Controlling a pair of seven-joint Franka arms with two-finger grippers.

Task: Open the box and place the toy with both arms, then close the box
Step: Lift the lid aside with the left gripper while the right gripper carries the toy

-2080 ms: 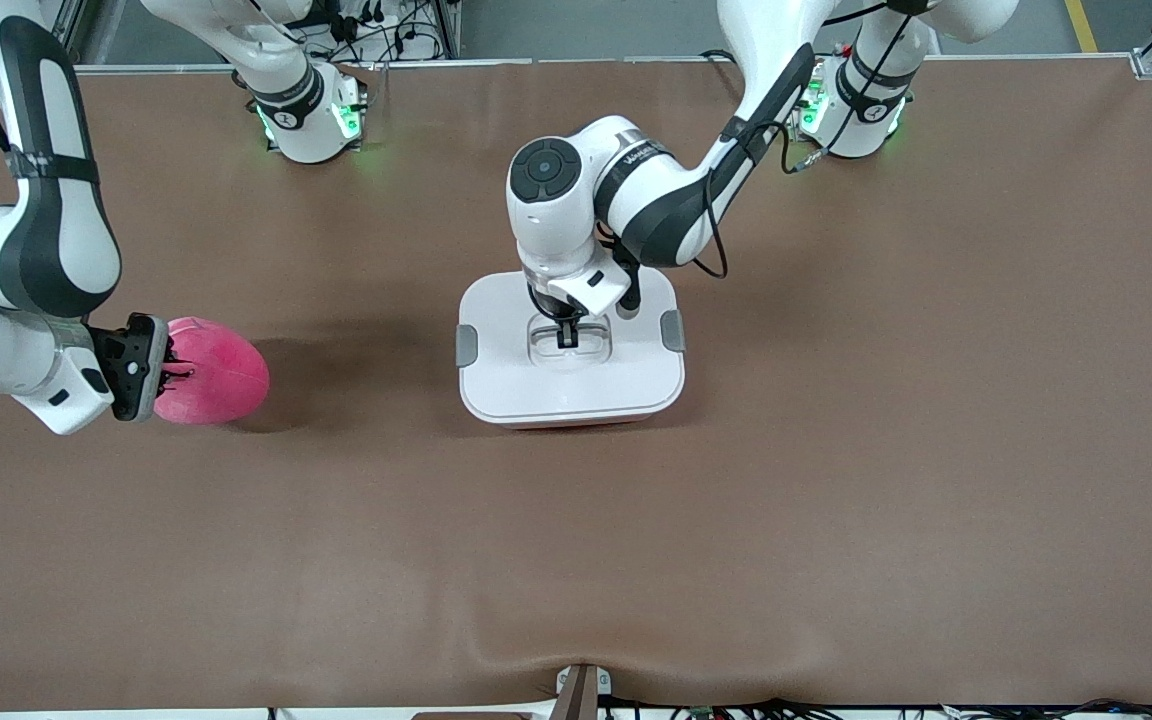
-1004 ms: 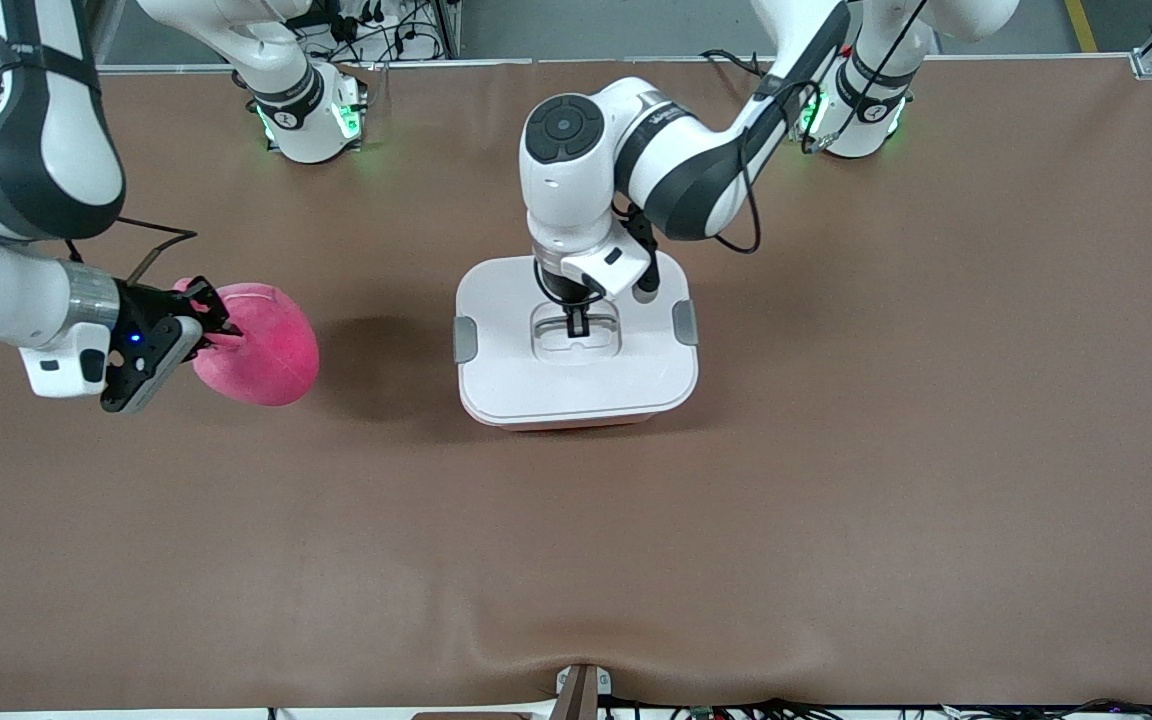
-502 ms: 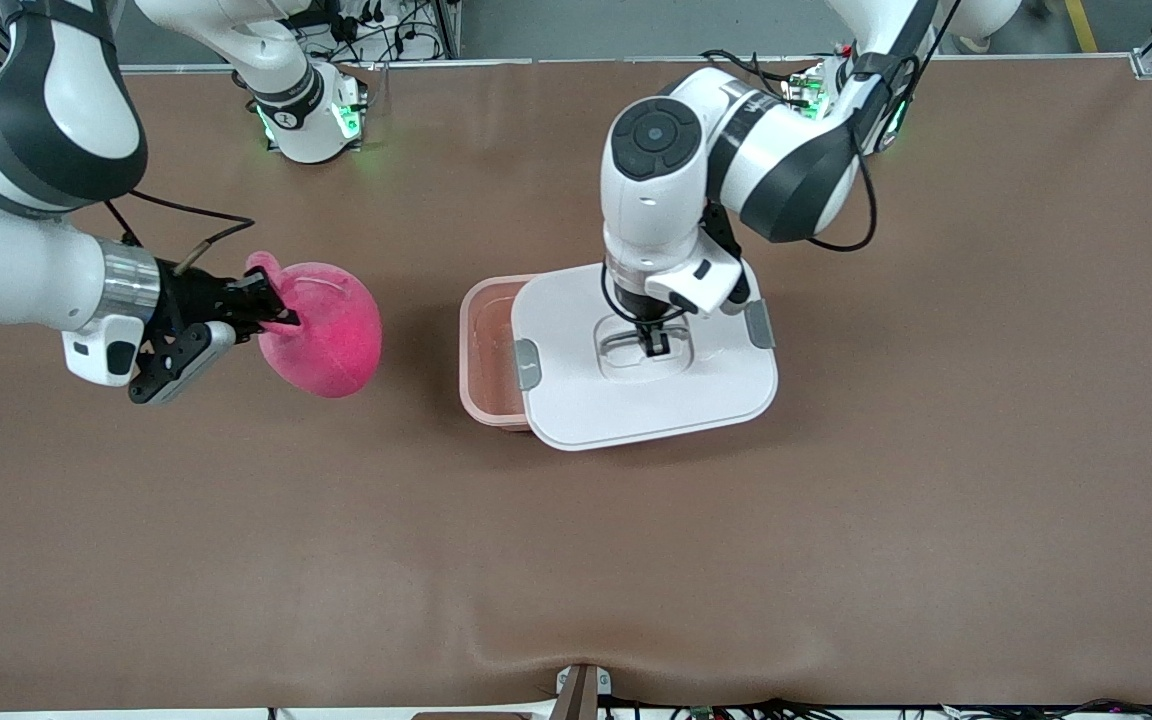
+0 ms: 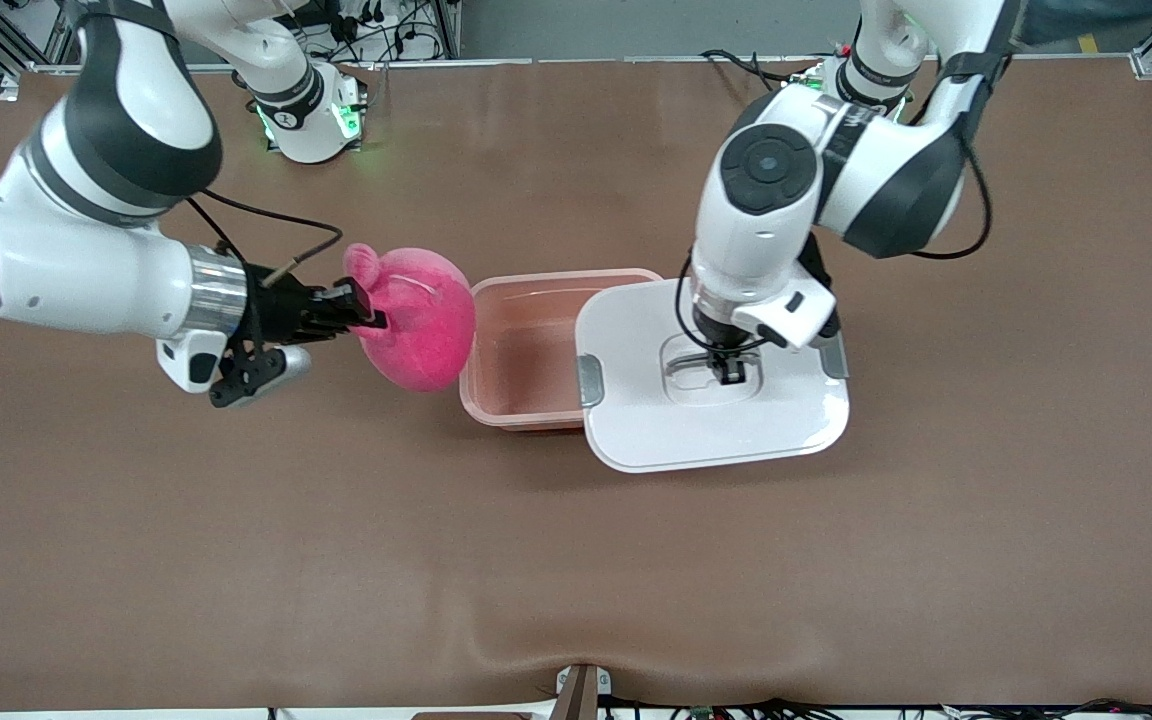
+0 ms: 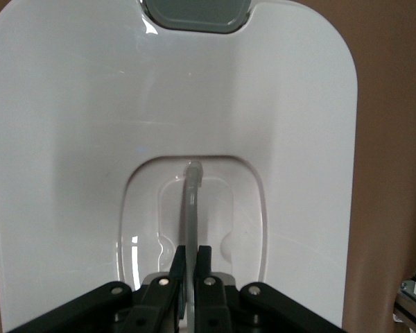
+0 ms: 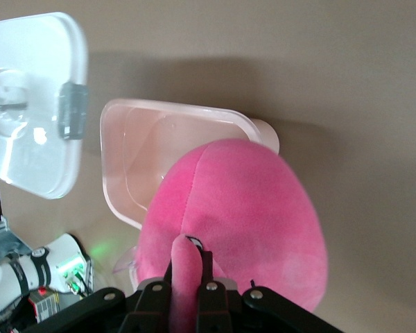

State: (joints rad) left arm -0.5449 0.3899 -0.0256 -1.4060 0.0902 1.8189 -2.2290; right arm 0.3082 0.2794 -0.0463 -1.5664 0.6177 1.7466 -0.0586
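One box [image 4: 526, 350] on surface [image 4: 576, 560], open. One lid [image 4: 711, 400] aloft, overlapping box; left gripper [image 4: 731, 372] fingers clamped on its handle. One toy [image 4: 416, 315] beside box, pinched by right gripper [image 4: 368, 305].

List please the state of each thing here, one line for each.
box: open, nothing inside.
lid: off the box, held by its handle.
toy: held in the air beside the box.
left gripper: shut on the lid's handle.
right gripper: shut on the toy.

pincer [image 6: 188, 286] pinching toy [image 6: 243, 215] — box [image 6: 135, 149] uncovered
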